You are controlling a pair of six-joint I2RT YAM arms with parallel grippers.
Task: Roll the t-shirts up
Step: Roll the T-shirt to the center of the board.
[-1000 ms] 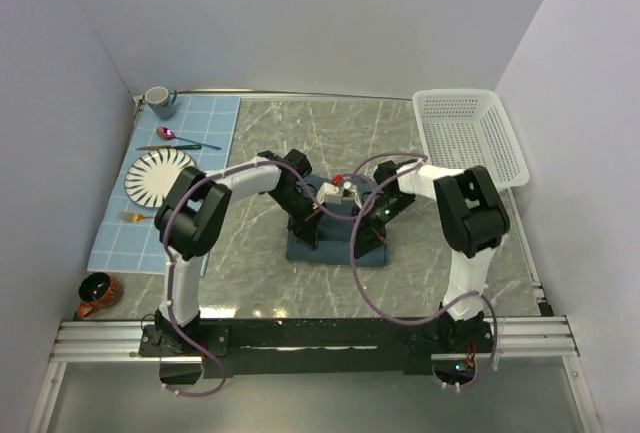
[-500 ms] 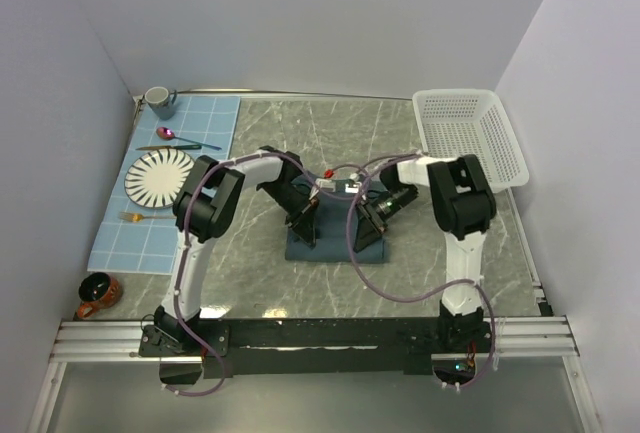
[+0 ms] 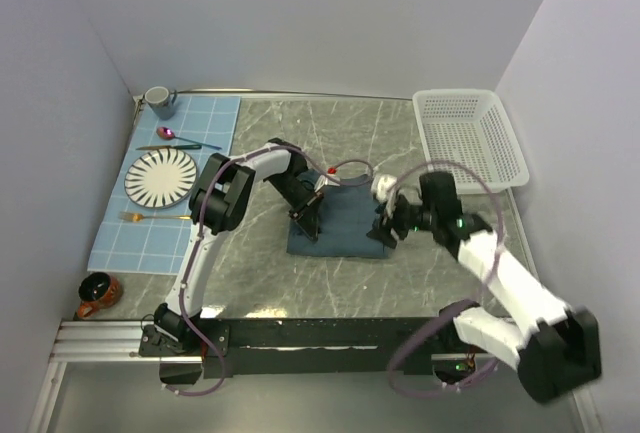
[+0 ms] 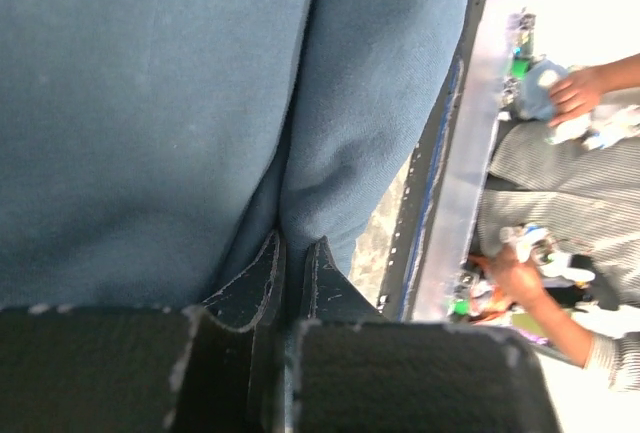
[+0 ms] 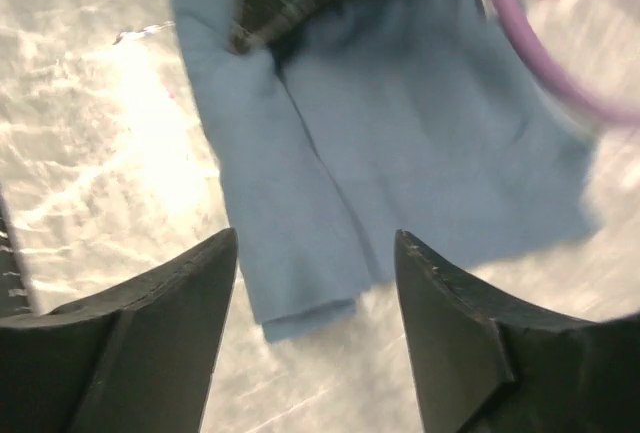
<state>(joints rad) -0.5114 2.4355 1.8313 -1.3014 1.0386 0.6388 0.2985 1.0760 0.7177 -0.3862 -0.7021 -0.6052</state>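
Observation:
The dark slate-blue t-shirt (image 3: 340,228) lies folded into a small rectangle in the middle of the marble table. My left gripper (image 3: 309,223) presses down at its left edge, shut on a fold of the cloth. In the left wrist view the t-shirt (image 4: 150,103) fills the left and middle of the frame, and a ridge of it is pinched in the left gripper (image 4: 296,249). My right gripper (image 3: 384,230) hovers at the shirt's right edge, open. In the right wrist view the right gripper (image 5: 316,236) stands wide apart above the t-shirt (image 5: 430,133), holding nothing.
A white basket (image 3: 470,138) stands at the back right. On the left lies a light blue placemat (image 3: 150,238) with a striped plate (image 3: 160,175), a spoon (image 3: 170,135) and a fork (image 3: 140,217). A grey mug (image 3: 158,101) and a brown cup (image 3: 97,294) stand nearby.
My right gripper has opened, let go of the shirt and drawn back to the right. The left gripper has stayed pinched on the cloth, shifted slightly.

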